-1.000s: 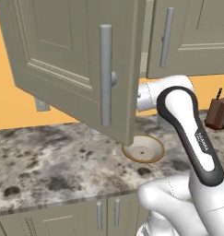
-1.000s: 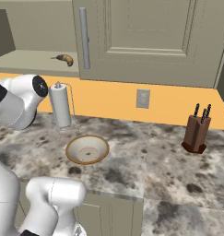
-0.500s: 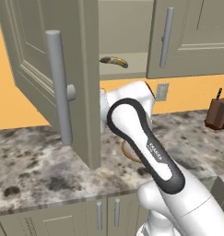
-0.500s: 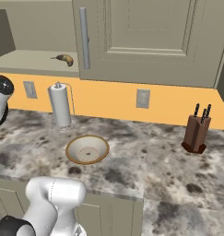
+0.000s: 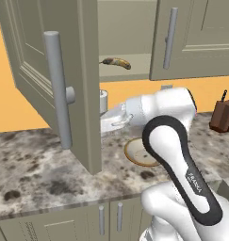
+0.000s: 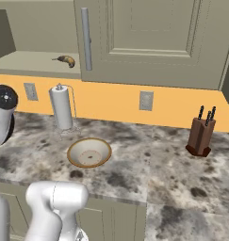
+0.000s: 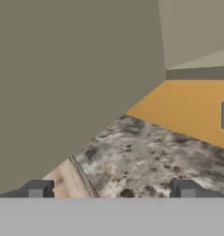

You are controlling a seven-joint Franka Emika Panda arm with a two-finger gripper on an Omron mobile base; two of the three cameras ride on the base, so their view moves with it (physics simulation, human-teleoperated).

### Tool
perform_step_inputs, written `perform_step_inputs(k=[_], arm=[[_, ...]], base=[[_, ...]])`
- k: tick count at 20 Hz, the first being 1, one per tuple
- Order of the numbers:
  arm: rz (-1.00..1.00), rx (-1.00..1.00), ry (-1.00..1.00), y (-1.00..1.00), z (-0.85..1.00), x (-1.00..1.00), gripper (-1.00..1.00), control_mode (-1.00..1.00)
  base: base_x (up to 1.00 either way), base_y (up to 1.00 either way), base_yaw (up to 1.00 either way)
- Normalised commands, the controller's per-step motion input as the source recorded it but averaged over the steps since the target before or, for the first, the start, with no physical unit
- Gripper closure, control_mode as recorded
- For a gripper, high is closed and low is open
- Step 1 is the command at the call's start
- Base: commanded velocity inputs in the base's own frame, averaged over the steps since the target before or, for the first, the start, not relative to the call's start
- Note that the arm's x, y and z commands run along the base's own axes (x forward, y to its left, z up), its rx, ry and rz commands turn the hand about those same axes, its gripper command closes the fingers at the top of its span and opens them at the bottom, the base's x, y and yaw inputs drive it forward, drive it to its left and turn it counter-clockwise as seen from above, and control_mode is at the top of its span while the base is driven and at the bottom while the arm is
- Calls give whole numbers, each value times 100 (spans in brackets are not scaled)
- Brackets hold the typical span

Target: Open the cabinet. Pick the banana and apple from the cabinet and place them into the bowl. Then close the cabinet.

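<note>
**Grey-beige door swung open, fruit not yet picked**

Grey-beige describes the cabinet (image 5: 50,75), whose left door stands swung wide out over the worktop (image 6: 149,164), while its right door is shut. On the bare shelf inside lies the banana (image 5: 117,62), towards the near edge; the apple cannot be made out. The bowl (image 6: 89,153) sits empty on the worktop below, just right of the paper towel roll (image 6: 62,107), with the knife block (image 6: 201,136) well apart to the right. The gripper (image 7: 111,190) hangs beside the open door's inner face, its tips set wide apart and holding nothing. Judging from this, opening is done; reaching for each fruit, dropping both in the bowl and closing the door all remain.
</note>
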Motion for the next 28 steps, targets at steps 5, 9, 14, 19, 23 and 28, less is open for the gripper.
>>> perform_step_inputs(k=[5, 9, 14, 19, 23, 28], arm=[[-23, -4, -38, -90, 23, -42, -100, -100], [-38, 0, -28, -100, 42, -15, -100, -100], [-42, 0, -25, -100, 32, 0, -100, -100], [-42, 0, -20, -100, 7, 9, -100, -100], [-30, 0, -21, -85, 0, 47, -100, -100], [-16, 2, -25, -74, 20, 48, -100, -100]], base=[[0, 0, 0], [0, 0, 0], [0, 0, 0], [0, 0, 0], [0, 0, 0], [0, 0, 0]])
